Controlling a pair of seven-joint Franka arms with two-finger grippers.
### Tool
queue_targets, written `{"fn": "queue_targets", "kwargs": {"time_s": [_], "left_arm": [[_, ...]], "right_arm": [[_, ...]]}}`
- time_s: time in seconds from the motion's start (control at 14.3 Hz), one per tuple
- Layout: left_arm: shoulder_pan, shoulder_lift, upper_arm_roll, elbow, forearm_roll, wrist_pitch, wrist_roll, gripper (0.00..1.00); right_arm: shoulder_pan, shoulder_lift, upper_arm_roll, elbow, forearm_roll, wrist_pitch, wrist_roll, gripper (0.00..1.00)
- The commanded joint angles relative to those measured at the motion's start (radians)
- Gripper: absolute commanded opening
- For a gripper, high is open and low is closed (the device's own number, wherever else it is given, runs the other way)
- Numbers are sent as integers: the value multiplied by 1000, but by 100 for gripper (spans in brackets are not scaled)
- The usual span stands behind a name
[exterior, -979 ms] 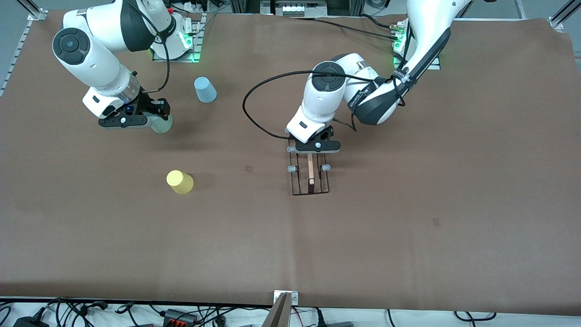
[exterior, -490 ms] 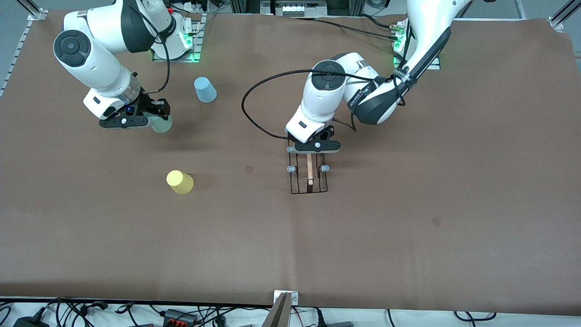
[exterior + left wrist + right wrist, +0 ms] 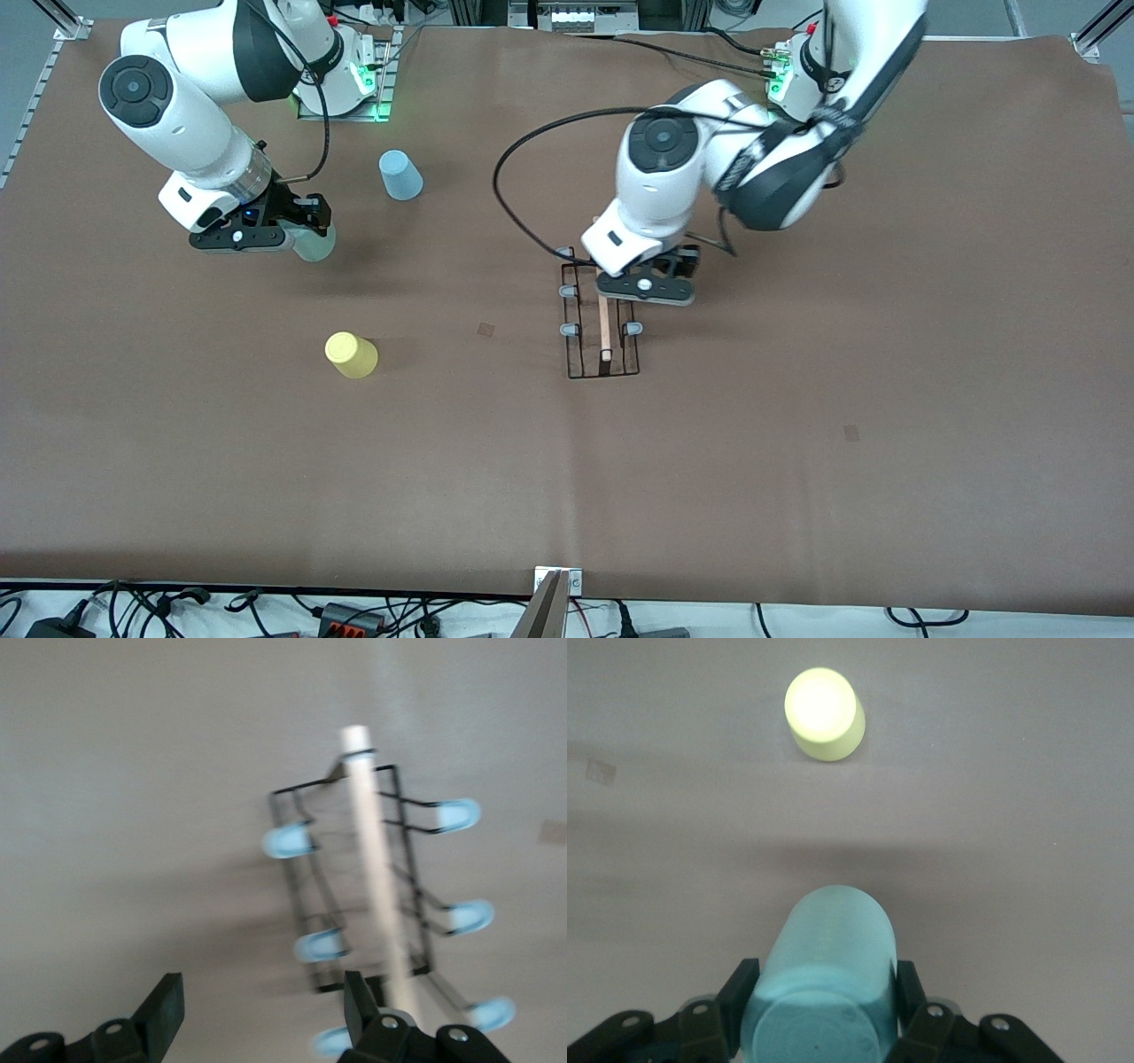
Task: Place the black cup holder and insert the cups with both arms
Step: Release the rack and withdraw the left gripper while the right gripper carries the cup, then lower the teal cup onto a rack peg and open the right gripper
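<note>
Since a second ago the left gripper (image 3: 644, 292) has let go of the rack (image 3: 602, 341) and lifted, jaws spread. Right gripper (image 3: 266, 237) pinches the mint cup (image 3: 824, 974), seemingly lifted; next, carry it onto a prong.

No readable text or labels.

On the plain brown tabletop (image 3: 797, 461) stand a black wire cup holder (image 3: 602, 341) with a light wooden rod and pale grey-blue prong tips, a yellow cup (image 3: 351, 354) and a light blue cup (image 3: 400, 175), while a pale mint green cup (image 3: 824, 983) sits between black fingers (image 3: 735, 992) of a white arm.
</note>
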Motion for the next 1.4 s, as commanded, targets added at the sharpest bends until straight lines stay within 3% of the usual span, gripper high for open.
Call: {"fn": "queue_targets", "kwargs": {"time_s": [0.0, 0.21, 0.35, 0.63, 0.84, 1.05, 1.33], "left_arm": [[40, -32, 1, 63, 21, -109, 212, 81], [147, -77, -7, 66, 19, -126, 442, 81], [221, -85, -13, 71, 14, -126, 546, 81], [342, -121, -18, 72, -13, -148, 677, 81], [437, -144, -18, 95, -73, -195, 773, 82], [488, -144, -11, 162, -94, -200, 824, 82], [497, -121, -5, 163, -124, -198, 826, 82]], "right_arm": [[57, 5, 11, 61, 7, -21, 125, 18], [162, 53, 16, 177, 24, -95, 333, 17], [276, 139, 17, 289, 35, -118, 540, 16], [397, 277, 28, 465, 79, -97, 815, 16], [471, 415, 31, 613, 61, -91, 958, 16], [509, 481, 31, 629, 47, -6, 995, 16], [534, 526, 31, 629, 44, 51, 1047, 16]]}}
